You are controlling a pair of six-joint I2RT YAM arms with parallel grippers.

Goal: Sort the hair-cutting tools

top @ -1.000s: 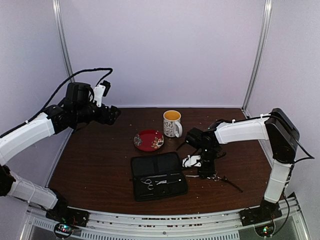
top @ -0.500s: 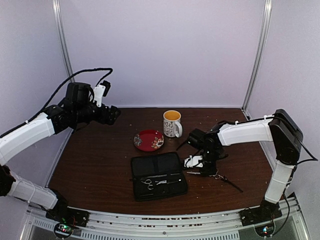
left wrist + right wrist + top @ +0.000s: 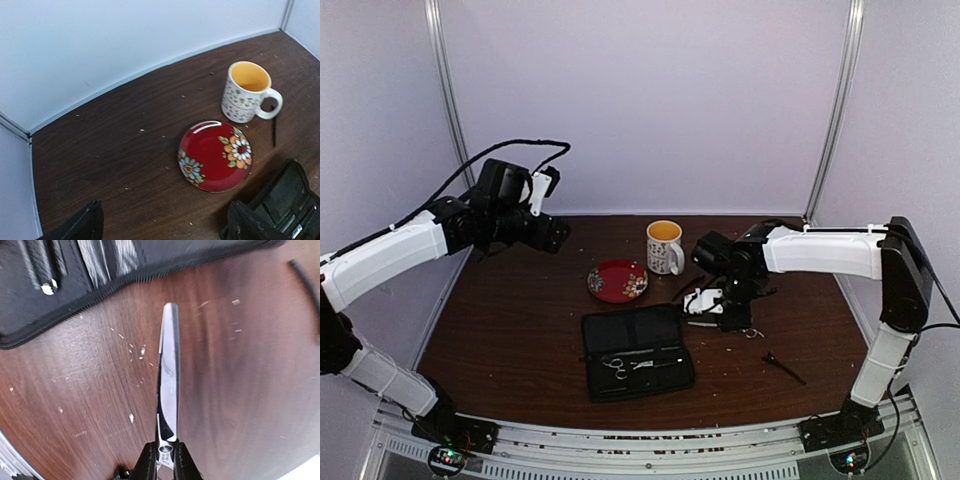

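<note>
My right gripper (image 3: 166, 460) is shut on the pivot of a pair of silver scissors (image 3: 168, 370), blades closed and pointing away over the brown table. From above, this gripper (image 3: 724, 320) hangs just right of the open black zip case (image 3: 650, 330), the scissors' ring handle (image 3: 749, 332) trailing to its right. A second pair of scissors (image 3: 623, 365) lies inside the case. One thin black stick (image 3: 782, 367) lies near the front right, another (image 3: 274, 132) beside the mug. My left gripper (image 3: 552, 232) is open, high over the table's back left, with nothing between its fingers (image 3: 80, 226).
A red flowered saucer (image 3: 215, 156) and a white speckled mug (image 3: 247, 92) with a yellow inside stand at the middle back. The case's zip edge (image 3: 75, 315) lies just beyond the scissor tips. White walls close in the table on three sides.
My right gripper has shut on the scissors and carried them up and away from the black stick on the table. My left arm has swung a little to the right.
</note>
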